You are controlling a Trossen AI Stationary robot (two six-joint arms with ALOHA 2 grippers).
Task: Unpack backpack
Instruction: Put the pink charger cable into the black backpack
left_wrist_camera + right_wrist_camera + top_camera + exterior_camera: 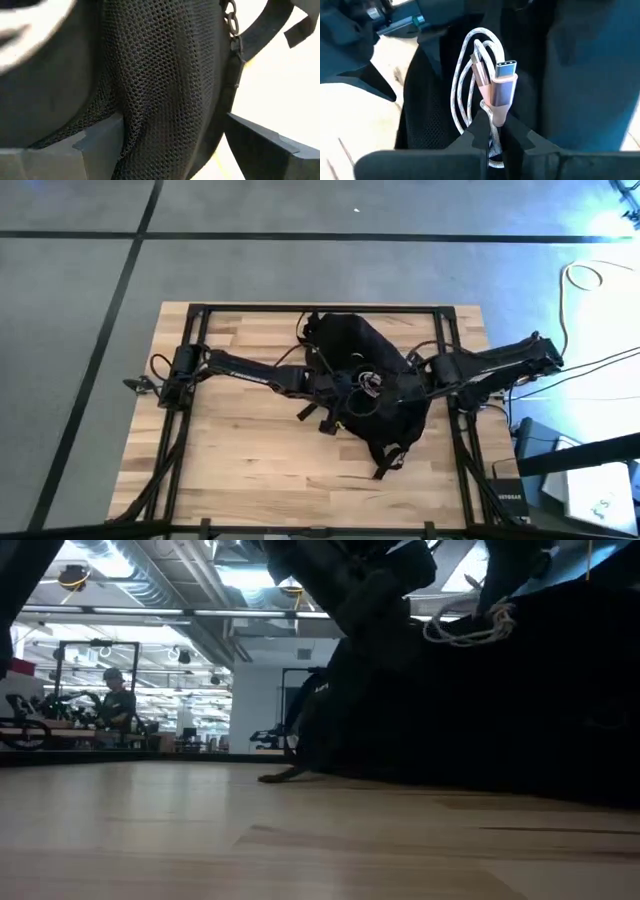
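The biggest risk here, as I judge it, is the coiled cable [482, 87] slipping: the right gripper [492, 135] has its jaws pinched shut on only the plug end, just below 2 connectors, so the loose loops could swing, snag on the backpack's [365, 375] opening or on the other arm, and pull free as it lifts. A second worry is the bag being dragged or tipped, since the left gripper [170, 142] has its jaws parted around a fold of the black mesh panel [160, 75]; whether they actually bite the fabric I cannot tell, and a weak hold would let the bag shift across the worktop [250, 470]. The backpack lies near the middle of the worktop, a little toward 1 o'clock, with straps trailing out toward 6 o'clock. The left arm reaches in from 9 o'clock, stretched nearly flat, its wrist at the bag's 9 o'clock edge. The right arm comes in from 3 o'clock, elbow raised, its wrist over the bag's centre, the 2 grippers close together there. In the low view the whitish cable hangs above the dark bulk of the bag, clear of the worktop.
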